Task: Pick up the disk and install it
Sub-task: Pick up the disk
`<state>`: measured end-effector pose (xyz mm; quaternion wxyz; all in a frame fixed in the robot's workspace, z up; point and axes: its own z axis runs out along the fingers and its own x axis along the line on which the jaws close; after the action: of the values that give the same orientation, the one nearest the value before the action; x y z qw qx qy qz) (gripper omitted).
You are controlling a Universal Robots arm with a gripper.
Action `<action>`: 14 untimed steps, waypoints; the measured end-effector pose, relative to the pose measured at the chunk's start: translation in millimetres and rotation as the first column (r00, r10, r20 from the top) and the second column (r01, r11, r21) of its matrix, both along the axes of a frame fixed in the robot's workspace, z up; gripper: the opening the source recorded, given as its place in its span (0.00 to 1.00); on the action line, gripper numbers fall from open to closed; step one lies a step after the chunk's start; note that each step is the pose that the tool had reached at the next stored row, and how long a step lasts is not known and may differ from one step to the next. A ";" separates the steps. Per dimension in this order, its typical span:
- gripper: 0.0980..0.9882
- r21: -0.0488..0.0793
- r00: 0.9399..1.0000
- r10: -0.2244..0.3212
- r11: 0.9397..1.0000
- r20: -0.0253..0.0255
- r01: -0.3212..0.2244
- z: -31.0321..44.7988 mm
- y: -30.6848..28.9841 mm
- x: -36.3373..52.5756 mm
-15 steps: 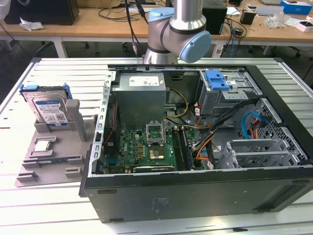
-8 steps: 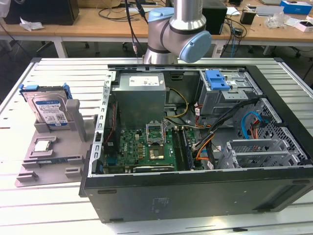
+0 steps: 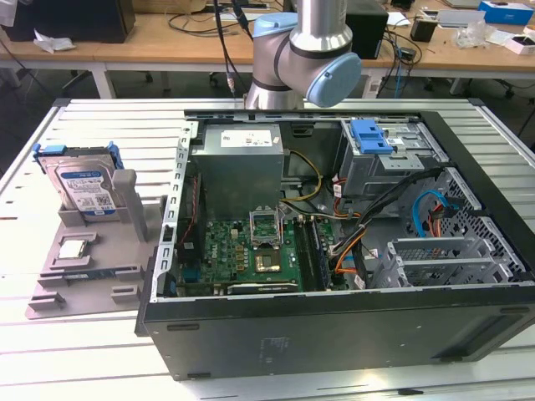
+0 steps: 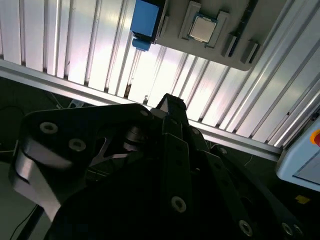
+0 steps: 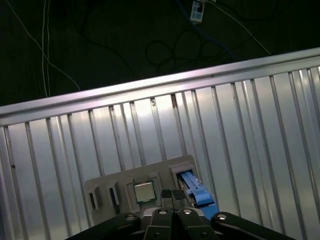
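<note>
First spotter: Your disk (image 3: pixel 84 188) stands on edge in the grey holder (image 3: pixel 125 205), on the ribbed metal table (image 3: pixel 75 359), at the exterior view's left of the open computer case (image 3: pixel 334 334); its blue-and-white label faces the camera; the blue carrier frame runs round its edges; nothing grips it.

Second spotter: Agreed; nearer the camera in that same holder you have the small square chip (image 3: pixel 73 248), lying flat in its own pocket, near the disk but apart from it; your arm (image 3: pixel 305 42) rises on the far side of the case.

First spotter: In the first wrist view your gripper (image 5: pixel 173 194) has its two fingertips pressed together with nothing between them; you are clenched on air; past the tips you see the grey holder (image 5: pixel 150 175), with the chip (image 5: pixel 144 191) and the blue frame of the disk (image 5: pixel 195 187) side by side in it; the table (image 5: pixel 250 130) stretches beyond.

Second spotter: The second wrist view gives you the gripper (image 4: pixel 169 102) side-on, dark against the table (image 4: pixel 75 45) near its edge; the disk (image 4: pixel 145 20) and the chip (image 4: pixel 202 29) sit in the holder (image 4: pixel 232 17) well apart from the tips; you touch neither.
</note>
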<state>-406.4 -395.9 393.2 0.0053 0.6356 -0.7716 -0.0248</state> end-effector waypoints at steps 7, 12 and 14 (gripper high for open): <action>0.08 0.000 1.000 0.001 1.000 0.000 -0.001 0.0 0.0 0.0; 0.36 0.000 1.000 0.002 1.000 0.000 -0.002 0.0 0.0 0.0; 0.50 0.000 1.000 0.002 1.000 0.000 -0.002 0.1 0.0 0.0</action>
<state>-406.4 -395.9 393.3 0.0054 0.6364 -0.7709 -0.0248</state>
